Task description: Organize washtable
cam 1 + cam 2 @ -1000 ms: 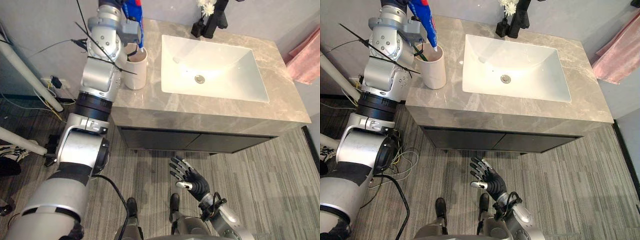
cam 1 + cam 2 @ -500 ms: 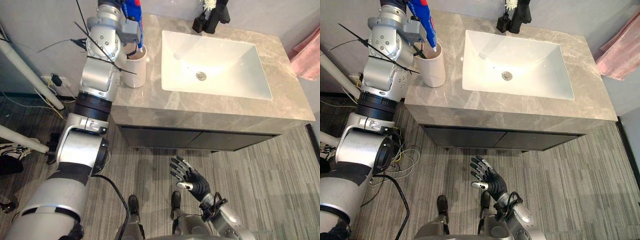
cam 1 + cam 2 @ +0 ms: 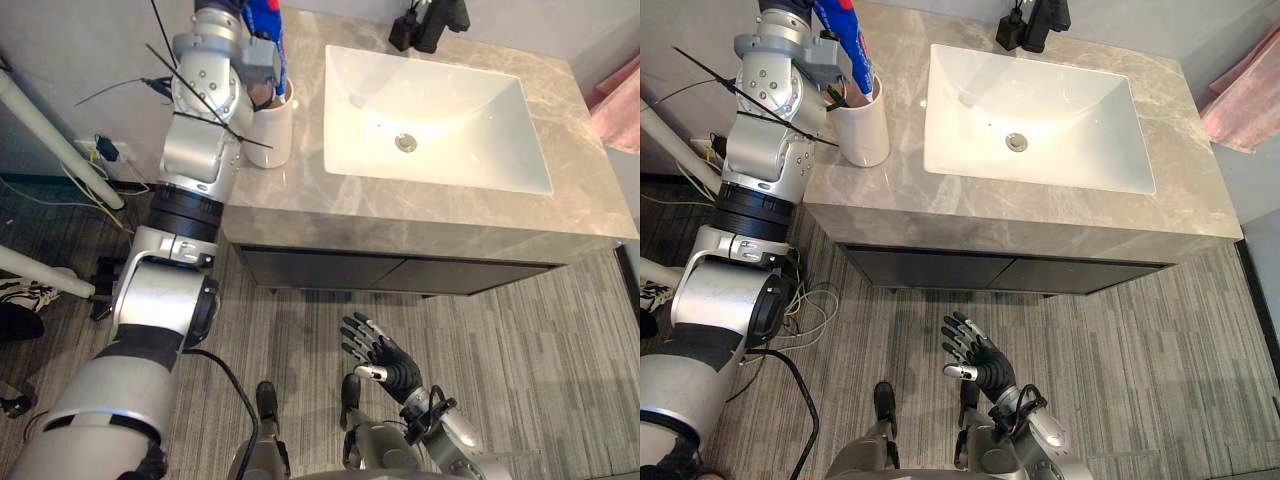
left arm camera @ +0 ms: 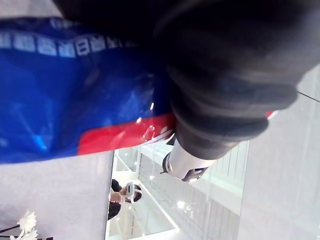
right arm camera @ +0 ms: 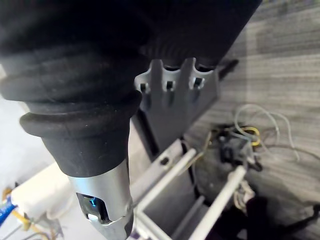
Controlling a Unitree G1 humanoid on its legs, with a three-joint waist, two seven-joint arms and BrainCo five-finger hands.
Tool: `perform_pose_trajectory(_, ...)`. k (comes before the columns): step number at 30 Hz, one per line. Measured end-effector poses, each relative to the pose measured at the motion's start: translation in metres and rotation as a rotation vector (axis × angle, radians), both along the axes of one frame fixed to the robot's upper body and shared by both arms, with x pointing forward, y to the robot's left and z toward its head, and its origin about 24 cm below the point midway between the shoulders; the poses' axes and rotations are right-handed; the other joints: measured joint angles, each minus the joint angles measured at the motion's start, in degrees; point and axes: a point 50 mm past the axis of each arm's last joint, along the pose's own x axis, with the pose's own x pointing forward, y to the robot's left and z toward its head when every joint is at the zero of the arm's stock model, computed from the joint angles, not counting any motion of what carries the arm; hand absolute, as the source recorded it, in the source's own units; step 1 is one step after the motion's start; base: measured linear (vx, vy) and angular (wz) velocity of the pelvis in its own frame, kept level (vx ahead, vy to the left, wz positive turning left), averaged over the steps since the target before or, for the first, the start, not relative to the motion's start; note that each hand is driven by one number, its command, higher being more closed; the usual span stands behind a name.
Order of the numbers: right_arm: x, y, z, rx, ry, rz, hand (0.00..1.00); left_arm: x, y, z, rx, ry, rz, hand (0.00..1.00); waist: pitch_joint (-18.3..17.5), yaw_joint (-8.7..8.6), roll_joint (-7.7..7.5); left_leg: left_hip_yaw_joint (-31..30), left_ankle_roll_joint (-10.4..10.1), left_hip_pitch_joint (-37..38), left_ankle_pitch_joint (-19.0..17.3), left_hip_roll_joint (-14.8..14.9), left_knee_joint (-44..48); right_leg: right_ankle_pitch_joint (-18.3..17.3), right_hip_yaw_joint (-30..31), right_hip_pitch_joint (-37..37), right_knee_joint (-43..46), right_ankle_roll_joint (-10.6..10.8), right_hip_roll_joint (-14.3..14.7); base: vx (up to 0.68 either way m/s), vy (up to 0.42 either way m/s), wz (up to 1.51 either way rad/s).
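A blue toothpaste tube (image 3: 846, 40) with a red band stands with its lower end in the white cup (image 3: 862, 128) at the left end of the washtable (image 3: 300, 200). My left hand (image 4: 186, 163) is raised over the cup and shut on the tube (image 4: 75, 90), which lies against its dark cover. A dark stick-like item (image 3: 840, 98) also leans in the cup. My right hand (image 3: 378, 352) hangs low over the floor in front of the cabinet, fingers (image 5: 170, 82) straight and spread, holding nothing.
A white sink (image 3: 450, 110) is set in the grey stone top. A black faucet (image 3: 445, 15) and a small dark vase (image 3: 403, 30) stand at the back. A pink towel (image 3: 1240, 90) hangs at the right. Dark cabinet doors (image 3: 390, 275) sit below.
The whole picture has shifted, so the camera has moved. The tube stays in the cup with my left hand on it. My right hand has barely moved.
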Motion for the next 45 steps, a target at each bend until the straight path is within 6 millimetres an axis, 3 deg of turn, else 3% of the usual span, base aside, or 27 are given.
perform_pose_trajectory(33, -0.0029, -0.004, -0.0023, -0.015, 0.01, 0.005, 0.0, -0.0014, 0.0095, 0.0037, -0.043, -0.012, 0.003, 1.0, 0.4, 0.11, 0.22, -0.5, 0.0, -0.1, 0.0, 0.0, 0.0, 0.0, -0.6, 0.1, 0.0, 0.0, 0.0, 0.0, 0.0, 0.0)
perform_pose_trajectory(45, -0.0029, -0.0043, -0.0023, -0.015, 0.01, 0.004, 0.0, 0.0, 0.0096, -0.0006, -0.043, -0.001, 0.004, 1.0, 2.5, 0.12, 0.92, -0.4, 0.0, -0.1, 0.0, 0.0, 0.0, 0.0, -0.5, 0.0, 0.1, 0.0, 0.0, 0.0, 0.0, 0.0)
